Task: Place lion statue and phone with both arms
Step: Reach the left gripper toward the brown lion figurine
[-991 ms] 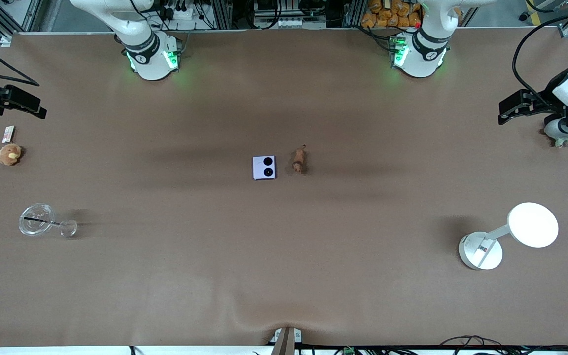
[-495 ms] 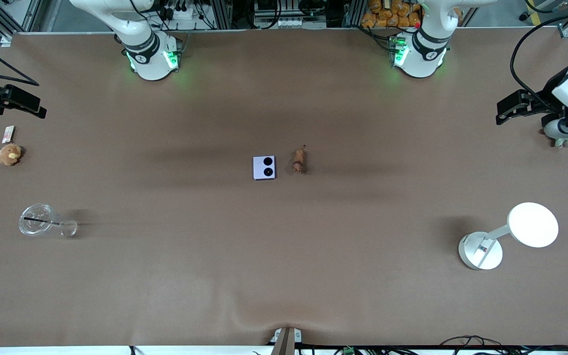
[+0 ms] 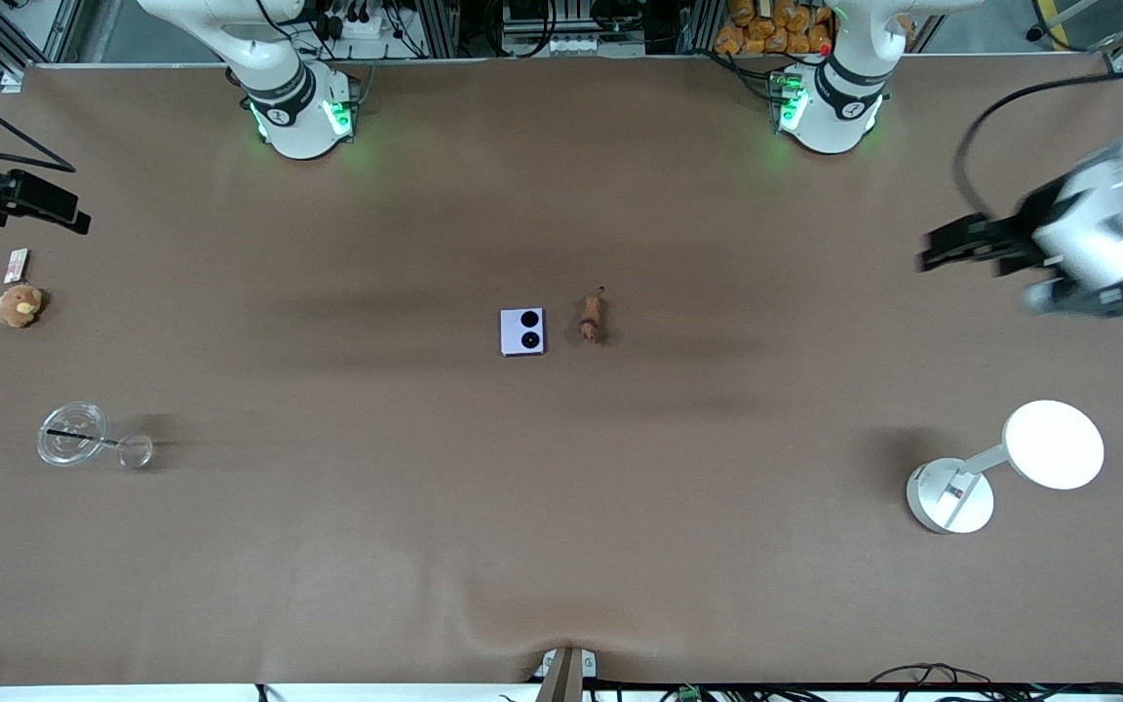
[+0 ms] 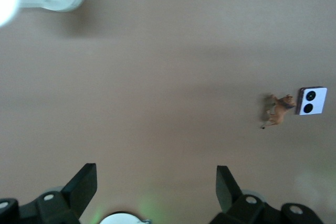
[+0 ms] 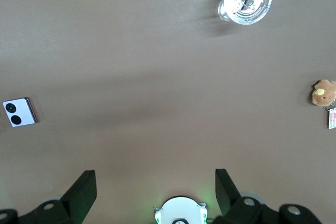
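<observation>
The pale lavender phone (image 3: 522, 331) with two black circles lies flat at the table's middle. The tiny reddish-brown lion statue (image 3: 591, 317) stands beside it, toward the left arm's end. Both show in the left wrist view, the lion statue (image 4: 277, 111) next to the phone (image 4: 311, 100). The right wrist view shows only the phone (image 5: 19, 112). My left gripper (image 3: 927, 258) is open and empty, up over the table's left-arm end. My right gripper (image 3: 82, 222) is open and empty at the right-arm end and waits there. Both sets of fingers (image 4: 86, 182) (image 5: 86, 184) stand wide apart.
A white desk lamp (image 3: 951, 497) stands at the left arm's end, nearer the front camera. At the right arm's end are a clear footed glass with a dark straw (image 3: 72, 434), a round brown plush (image 3: 19, 305) and a small card (image 3: 16, 265).
My left arm has swung from the table's edge toward the middle, and its gripper is now closer to the lion statue. The right arm, phone and lion statue have not moved.
</observation>
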Available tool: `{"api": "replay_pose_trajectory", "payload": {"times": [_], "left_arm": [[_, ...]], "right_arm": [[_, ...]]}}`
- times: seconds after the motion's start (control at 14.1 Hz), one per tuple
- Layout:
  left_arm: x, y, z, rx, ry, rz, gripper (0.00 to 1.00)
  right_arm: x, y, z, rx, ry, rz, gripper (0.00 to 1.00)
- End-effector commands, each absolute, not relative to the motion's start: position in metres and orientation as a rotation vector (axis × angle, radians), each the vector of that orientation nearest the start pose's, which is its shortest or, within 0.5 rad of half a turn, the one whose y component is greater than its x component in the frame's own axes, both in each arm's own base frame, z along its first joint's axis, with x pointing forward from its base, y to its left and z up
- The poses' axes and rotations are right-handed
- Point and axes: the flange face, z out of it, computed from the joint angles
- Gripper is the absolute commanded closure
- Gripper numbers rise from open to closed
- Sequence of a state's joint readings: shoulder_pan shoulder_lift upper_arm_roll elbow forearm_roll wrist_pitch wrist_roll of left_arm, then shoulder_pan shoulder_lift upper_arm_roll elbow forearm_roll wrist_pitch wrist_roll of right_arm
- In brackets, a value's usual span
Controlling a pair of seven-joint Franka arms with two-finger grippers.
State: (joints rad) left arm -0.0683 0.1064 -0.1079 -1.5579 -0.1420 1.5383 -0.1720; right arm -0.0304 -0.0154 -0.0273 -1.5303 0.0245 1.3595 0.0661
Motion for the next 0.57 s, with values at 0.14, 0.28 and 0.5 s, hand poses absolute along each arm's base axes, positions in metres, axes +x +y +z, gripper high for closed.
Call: {"api": "replay_pose_trajectory", "payload": {"times": [0.14, 0.28, 0.5], "left_arm": [[0.574, -0.219, 0.526, -3.244, -0.088, 0.279, 0.0], [0.57, -0.274, 0.498, -3.223, -0.161, 0.283, 0.0], [0.554, -0.342, 0.457, -3.181, -0.193, 0.306, 0.0]], "right_arm": [[0.521, -0.03, 0.637, -3.109, 0.171, 0.244, 0.0], [0.521, -0.029, 0.637, -3.106, 0.17, 0.244, 0.0], [0.521, -0.03, 0.637, -3.106, 0.17, 0.244, 0.0]]}}
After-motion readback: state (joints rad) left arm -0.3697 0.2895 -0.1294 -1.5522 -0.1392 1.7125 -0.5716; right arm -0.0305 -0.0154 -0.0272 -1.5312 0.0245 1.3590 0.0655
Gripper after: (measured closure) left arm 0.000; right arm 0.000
